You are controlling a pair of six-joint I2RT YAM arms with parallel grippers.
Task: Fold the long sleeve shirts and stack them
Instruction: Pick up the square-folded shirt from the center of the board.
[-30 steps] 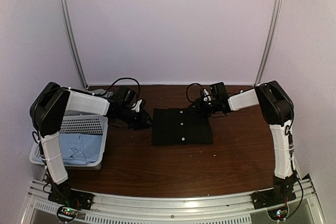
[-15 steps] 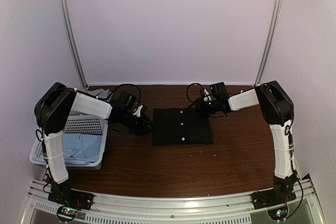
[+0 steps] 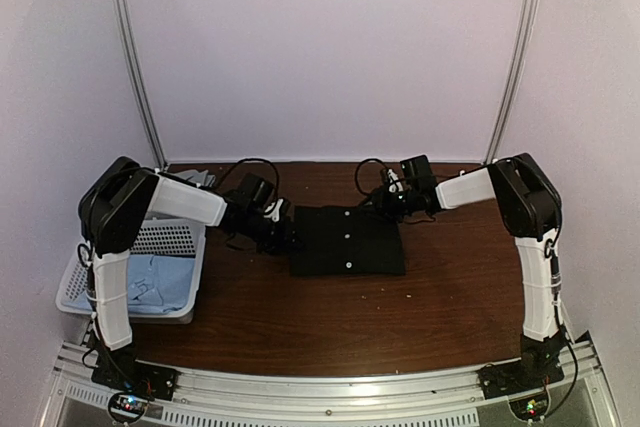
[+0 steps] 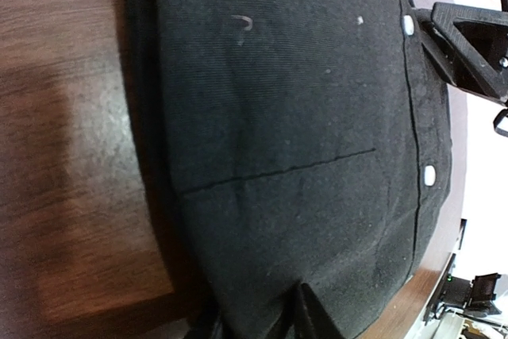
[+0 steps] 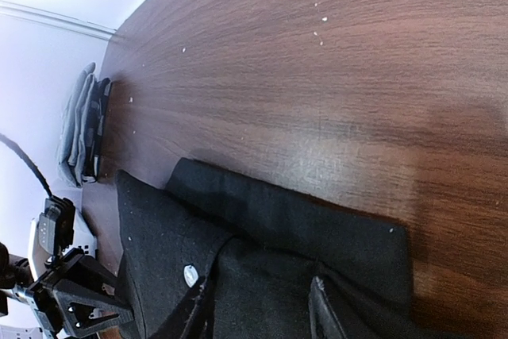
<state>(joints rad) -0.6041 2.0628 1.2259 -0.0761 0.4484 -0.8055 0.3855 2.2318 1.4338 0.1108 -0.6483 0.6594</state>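
A black shirt [image 3: 347,240] lies folded in a rectangle on the table, white buttons up. It fills the left wrist view [image 4: 302,132]. My left gripper [image 3: 287,238] is at its left edge, open, with the cloth edge between the fingers [image 4: 309,315]. My right gripper [image 3: 384,204] rests open on the shirt's far right corner [image 5: 317,228], its fingers [image 5: 324,311] spread on the cloth. A light blue shirt [image 3: 155,282] lies in the basket. A folded greyish shirt [image 5: 79,129] lies by the back wall, left.
A white lattice basket [image 3: 165,237] stands at the left edge of the table, under my left arm. Cables run behind both wrists near the back wall. Bare brown wood lies in front of the black shirt.
My left arm has shifted slightly right, bringing its gripper from just beside the black shirt's left edge onto it. The right arm and the shirt have not moved.
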